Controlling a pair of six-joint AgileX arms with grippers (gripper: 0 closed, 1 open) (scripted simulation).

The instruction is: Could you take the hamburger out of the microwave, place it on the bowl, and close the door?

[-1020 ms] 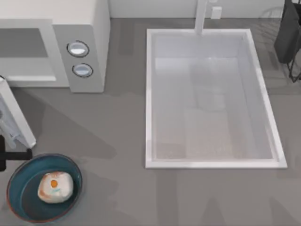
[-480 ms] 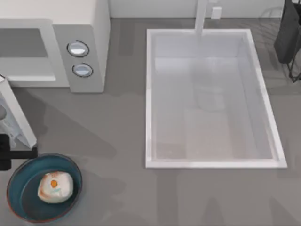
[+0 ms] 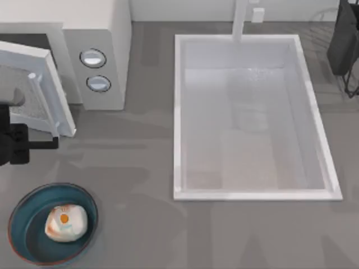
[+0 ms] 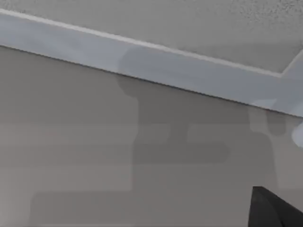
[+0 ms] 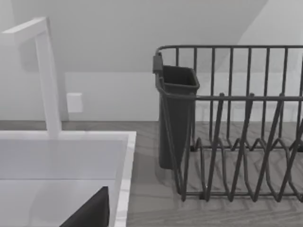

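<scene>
– Where is the hamburger point(image 3: 65, 222)?

– In the blue bowl point(image 3: 25, 210), lower left of the top view.

– And the door point(image 3: 35, 89)?

– Partly swung toward the microwave point(image 3: 106, 39) at upper left, not shut yet. The left gripper point(image 3: 33, 143) is at the left edge, just below the door — its black finger touches the door's lower edge.

– Fingers spread or pressed together?

– I cannot tell.

– The right gripper point(image 5: 90, 213)?

– A dark bit of it shows over the sink point(image 5: 124, 161), near the dish rack point(image 5: 236, 123). I cannot tell its fingers either.
</scene>
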